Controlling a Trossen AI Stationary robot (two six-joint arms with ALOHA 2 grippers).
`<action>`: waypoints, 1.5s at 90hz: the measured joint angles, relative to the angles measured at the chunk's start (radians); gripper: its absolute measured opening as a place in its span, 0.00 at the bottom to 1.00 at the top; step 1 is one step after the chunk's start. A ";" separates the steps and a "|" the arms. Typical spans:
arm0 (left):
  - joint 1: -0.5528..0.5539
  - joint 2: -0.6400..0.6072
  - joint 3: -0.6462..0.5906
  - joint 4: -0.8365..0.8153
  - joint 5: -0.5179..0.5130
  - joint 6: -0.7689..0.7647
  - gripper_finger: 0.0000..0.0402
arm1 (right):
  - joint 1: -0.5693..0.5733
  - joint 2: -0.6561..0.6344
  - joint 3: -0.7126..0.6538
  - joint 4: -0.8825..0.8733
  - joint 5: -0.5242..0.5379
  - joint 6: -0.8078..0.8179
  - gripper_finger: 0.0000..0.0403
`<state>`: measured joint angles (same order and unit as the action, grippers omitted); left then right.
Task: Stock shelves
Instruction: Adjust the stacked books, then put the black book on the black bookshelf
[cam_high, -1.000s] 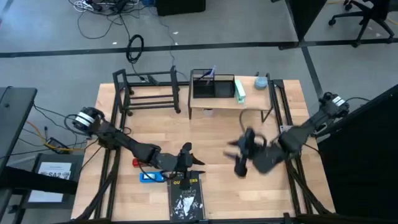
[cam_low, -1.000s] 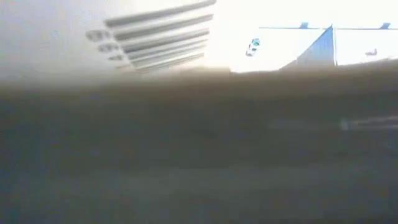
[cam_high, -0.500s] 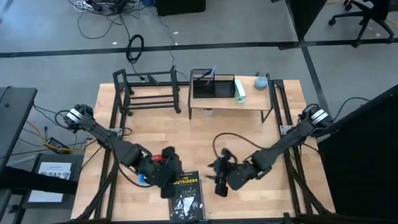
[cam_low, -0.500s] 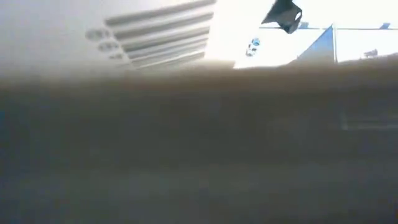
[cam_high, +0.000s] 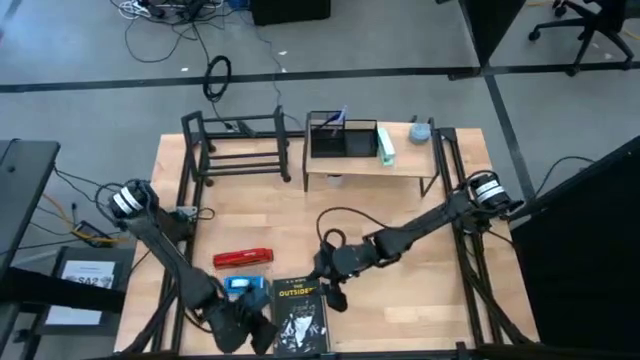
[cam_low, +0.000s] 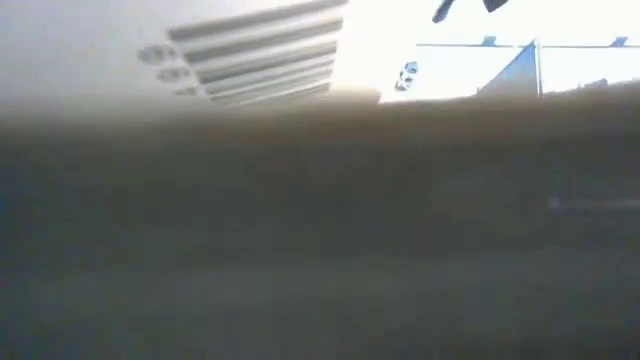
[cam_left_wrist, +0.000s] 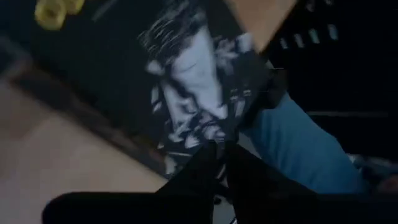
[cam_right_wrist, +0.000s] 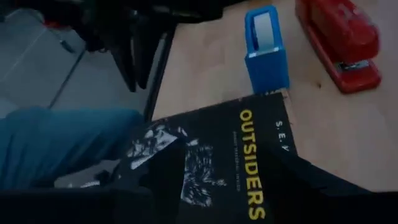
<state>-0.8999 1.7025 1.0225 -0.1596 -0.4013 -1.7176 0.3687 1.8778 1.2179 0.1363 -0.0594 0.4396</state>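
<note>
**Both arms crowding the book at the front edge**

Standing here watching: the black paperback (cam_high: 300, 312) with "OUTSIDERS" in yellow lies flat at the bottom centre of the high view, right at the table's (cam_high: 400, 215) near edge. The left gripper (cam_high: 245, 330) sits low at the bottom left of that frame, just beside the book's left side. In its own wrist view the two dark fingers (cam_left_wrist: 214, 171) look pressed close together with their tips at the book's cover (cam_left_wrist: 199, 74), though I can't tell if they actually pinch anything. The right gripper (cam_high: 330, 280) reaches in from the right and hovers at the book's upper right corner; its fingers are too dark and blurred for me to say whether they're wide or narrow.

Just left of the book's top edge there's a small blue tape dispenser (cam_high: 243, 285), and above that a red stapler (cam_high: 243, 259) (both well clear of the shelves).

The shelves are along the top of the frame: the black tube-frame rack (cam_high: 238, 148) at upper left, holding nothing I can make out, and the wood-top shelf (cam_high: 372, 165) at upper centre. On the wood top are a black mesh organizer (cam_high: 342, 138), a green-and-white item (cam_high: 386, 146) and a small grey-blue object (cam_high: 421, 131).

The low view is basically a brown blur, no use.
</note>
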 joint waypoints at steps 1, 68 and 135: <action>-0.001 0.007 -0.002 0.002 -0.001 -0.008 0.04 | -0.001 0.001 0.000 -0.003 -0.007 0.000 0.40; 0.199 0.216 -0.012 0.122 -0.298 0.086 0.00 | -0.134 0.077 0.002 -0.390 0.105 -0.015 0.30; 0.234 0.079 0.008 -0.068 -0.280 0.059 0.01 | -0.005 -0.102 -0.072 -0.658 0.168 0.241 0.29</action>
<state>-0.6662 1.7811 1.0309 -0.2279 -0.6810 -1.6586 0.3635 1.7756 1.1456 -0.5212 0.1086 0.6808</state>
